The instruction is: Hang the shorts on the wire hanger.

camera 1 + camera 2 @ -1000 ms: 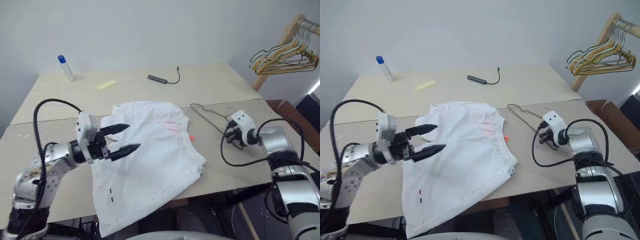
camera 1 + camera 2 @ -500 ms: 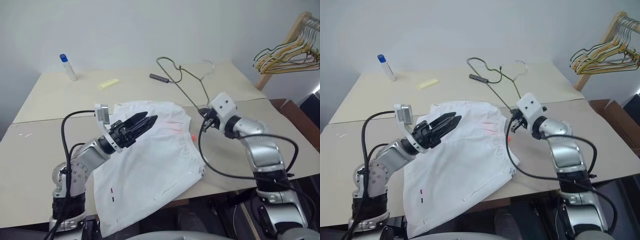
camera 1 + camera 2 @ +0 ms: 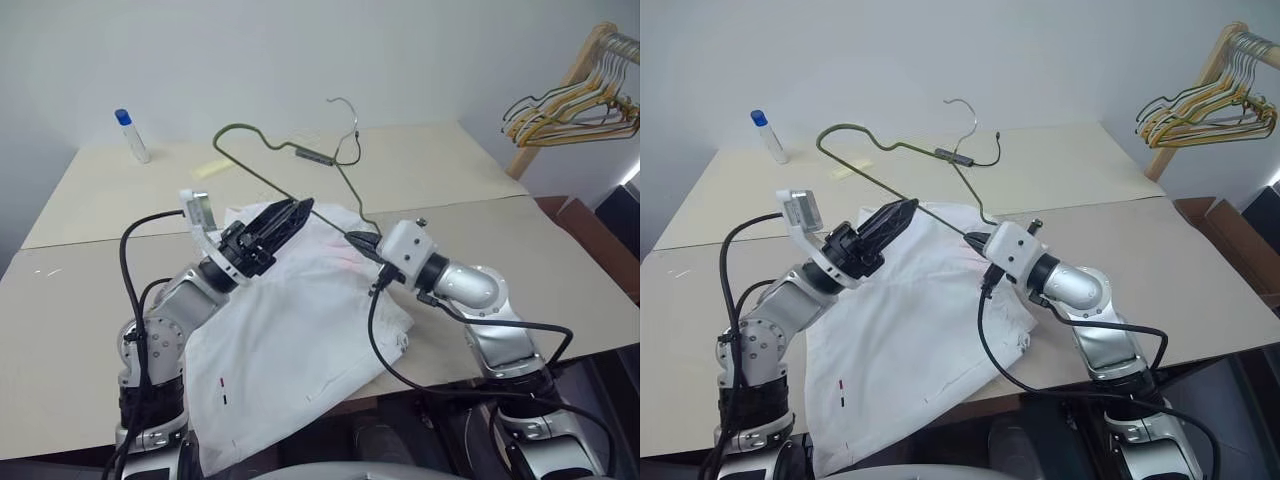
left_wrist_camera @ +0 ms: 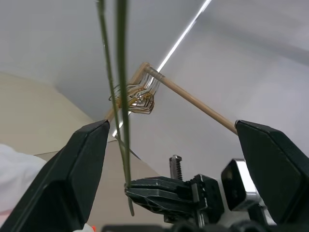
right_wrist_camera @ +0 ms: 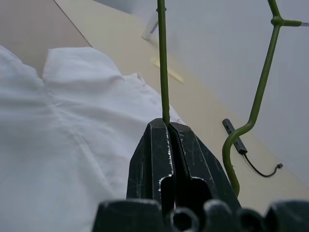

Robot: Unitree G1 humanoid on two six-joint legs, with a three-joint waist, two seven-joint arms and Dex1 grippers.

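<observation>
Nearest the viewer, the shorts (image 3: 300, 340) lie spread flat on the bench (image 3: 90, 330), one leg hem hanging over the near edge and the gathered waistband toward the middle of the bench; small dark and red dashes show near the near hem.

Above the waistband end, the right tool (image 3: 977, 243) is clenched on one corner of the wire hanger (image 3: 262, 178), its two black fingers (image 5: 161, 159) pressed together on the thin wire. The hanger is lifted clear of the bench and tilted, its triangle reaching up and away toward the left, with the curved hook (image 3: 962, 108) at the far upper end.

The left tool (image 3: 287, 217) is released, its fingers (image 4: 72, 188) spread wide, and it hovers over the left part of the shorts, pointing up toward the hanger. In the left wrist view the hanger's wires (image 4: 118, 82) pass between the spread fingers without touching either, and the right tool appears just beyond.

Farther back on the bench lie a yellow strip (image 3: 205, 169), a dark adapter with a cable (image 3: 325, 157) and, at the far left corner, a white bottle with a blue cap (image 3: 130, 136).

Beyond the bench to the right, a bundle of yellowish hangers (image 3: 575, 108) hangs from a wooden pole (image 3: 560, 85).
</observation>
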